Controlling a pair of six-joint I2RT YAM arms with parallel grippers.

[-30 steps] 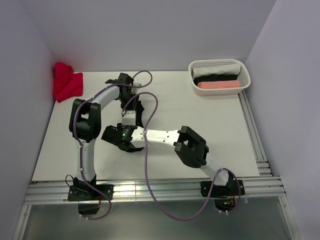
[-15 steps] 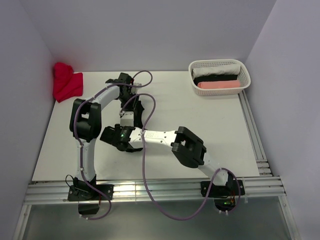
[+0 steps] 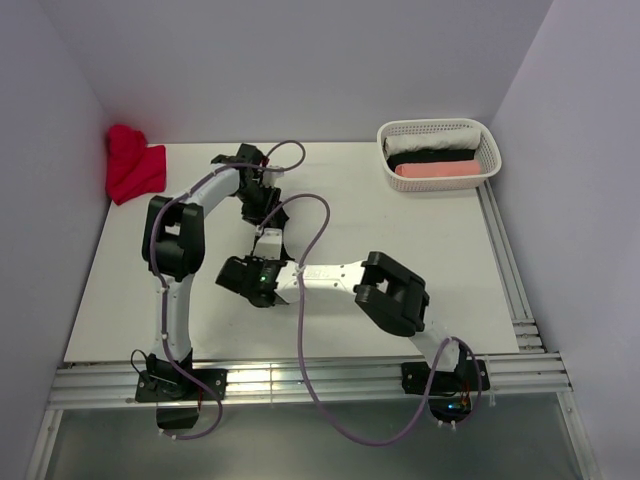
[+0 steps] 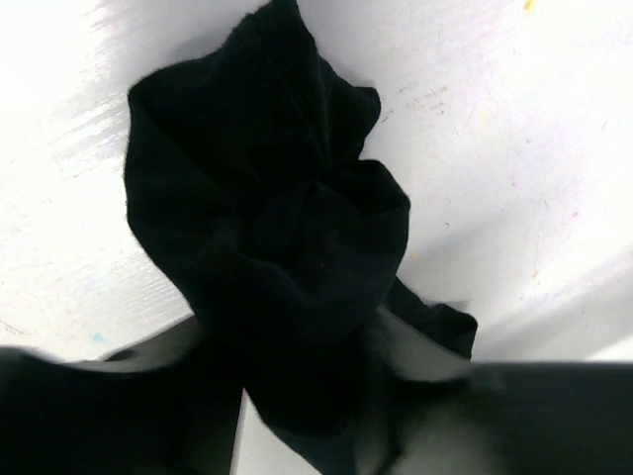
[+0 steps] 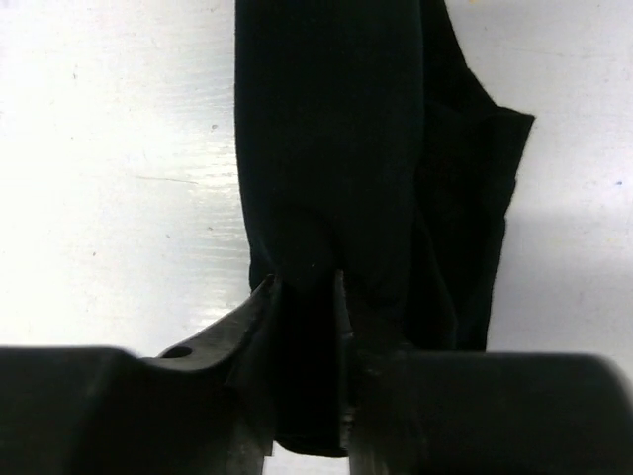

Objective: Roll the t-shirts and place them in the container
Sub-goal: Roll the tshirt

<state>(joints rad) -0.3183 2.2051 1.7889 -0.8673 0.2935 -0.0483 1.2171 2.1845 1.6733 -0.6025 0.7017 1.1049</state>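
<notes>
Right gripper (image 5: 304, 297) pinches a thin fold of the black t-shirt (image 5: 326, 129), left gripper (image 4: 297, 396) clutches a bunch; any tug could slip that fold free.

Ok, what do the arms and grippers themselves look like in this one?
The left arm and right arm match: white links, bulky black joint housings, black bases. A mauve cable loops along each. A green light glows near the right wrist. The right gripper has dark, tapered fingers; the left gripper looks dark, blurred.
</notes>
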